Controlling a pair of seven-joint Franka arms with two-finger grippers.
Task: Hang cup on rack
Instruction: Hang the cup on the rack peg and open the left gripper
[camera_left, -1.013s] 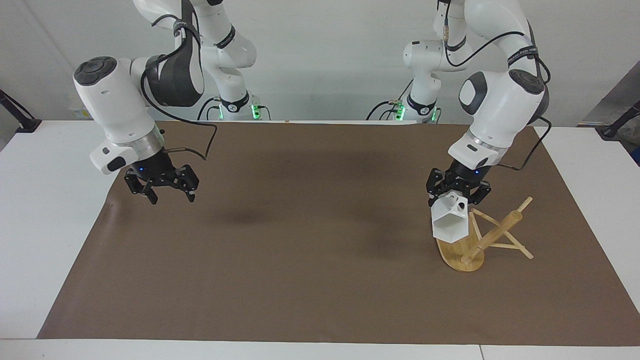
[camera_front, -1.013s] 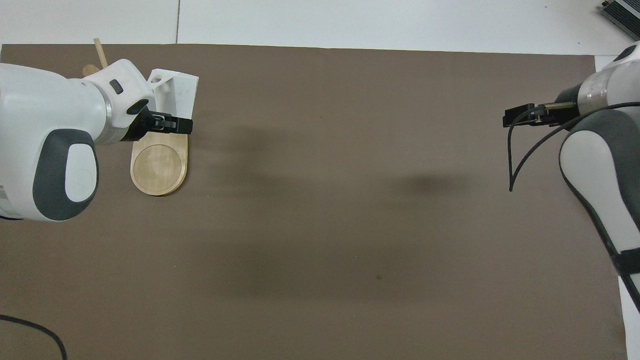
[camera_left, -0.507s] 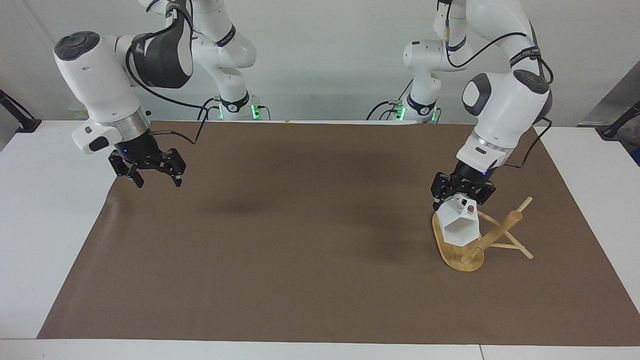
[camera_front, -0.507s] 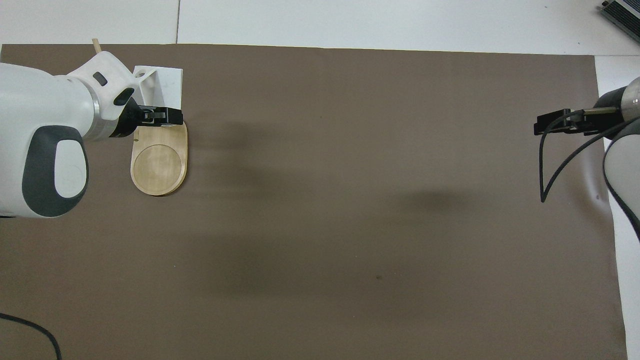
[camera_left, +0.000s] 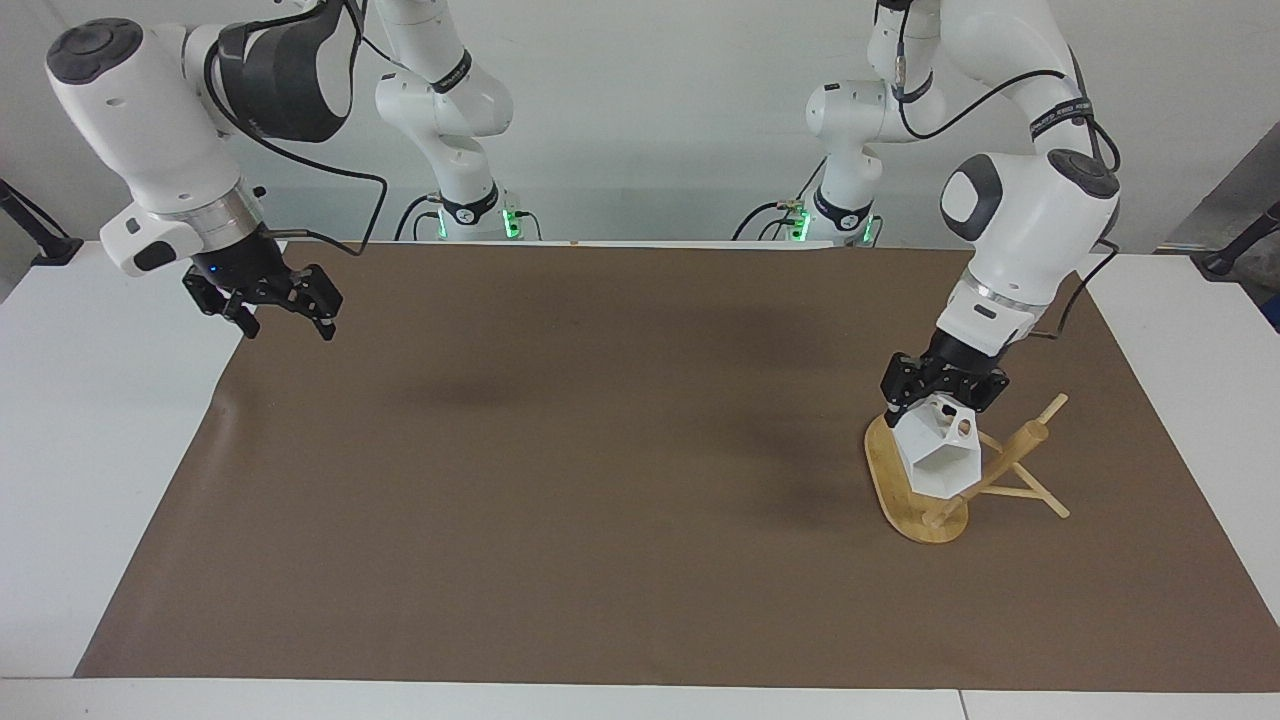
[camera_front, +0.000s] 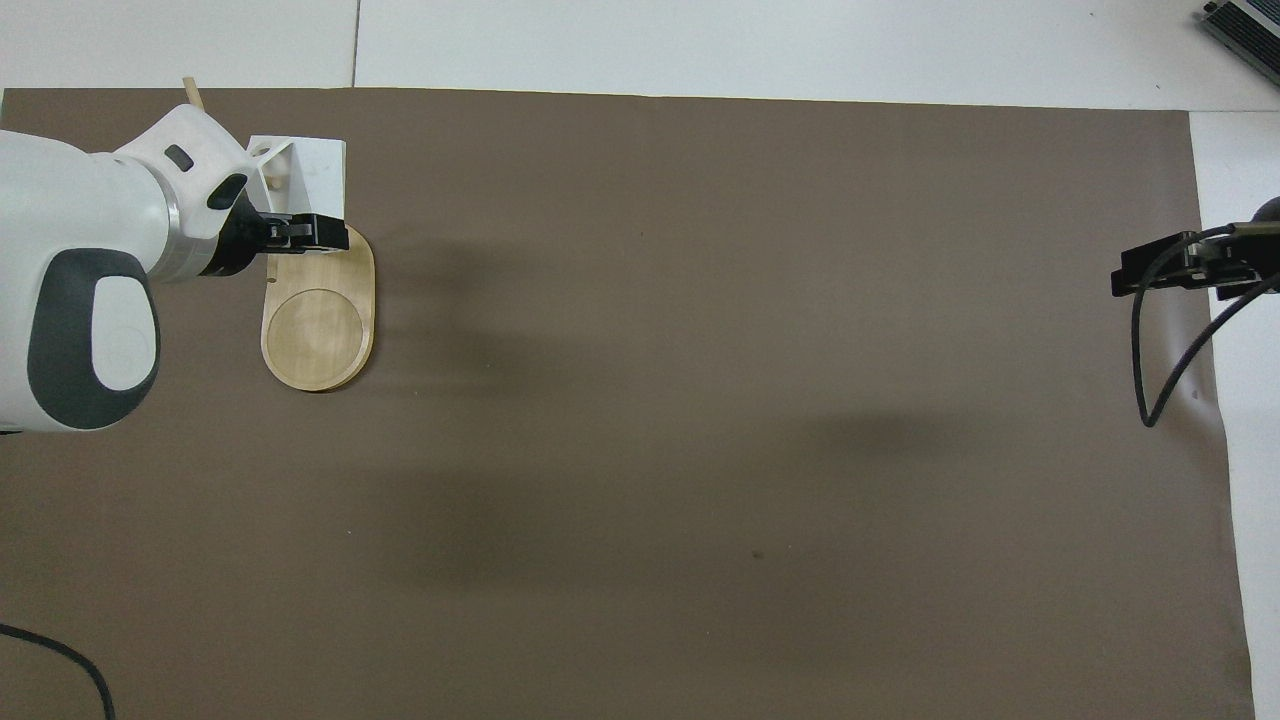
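Note:
The white faceted cup (camera_left: 938, 455) hangs from my left gripper (camera_left: 945, 395), which is shut on its blocky handle with holes. The cup is over the bamboo rack's oval base (camera_left: 890, 485), right beside the thick post (camera_left: 995, 468) and its thin peg sticks; I cannot tell whether it touches a peg. In the overhead view the cup (camera_front: 310, 175) shows past the left gripper (camera_front: 310, 232), over the base (camera_front: 318, 325); the arm hides the post. My right gripper (camera_left: 265, 300) is open and empty, raised over the mat's edge at the right arm's end; it also shows in the overhead view (camera_front: 1170, 270).
A brown mat (camera_left: 600, 480) covers the middle of the white table (camera_left: 90, 450). The rack stands on the mat toward the left arm's end. A black cable loops from the right wrist (camera_front: 1150, 350).
My left gripper has lowered the cup and carried it closer to the rack's post. My right gripper has risen and drawn back toward the right arm's end of the table.

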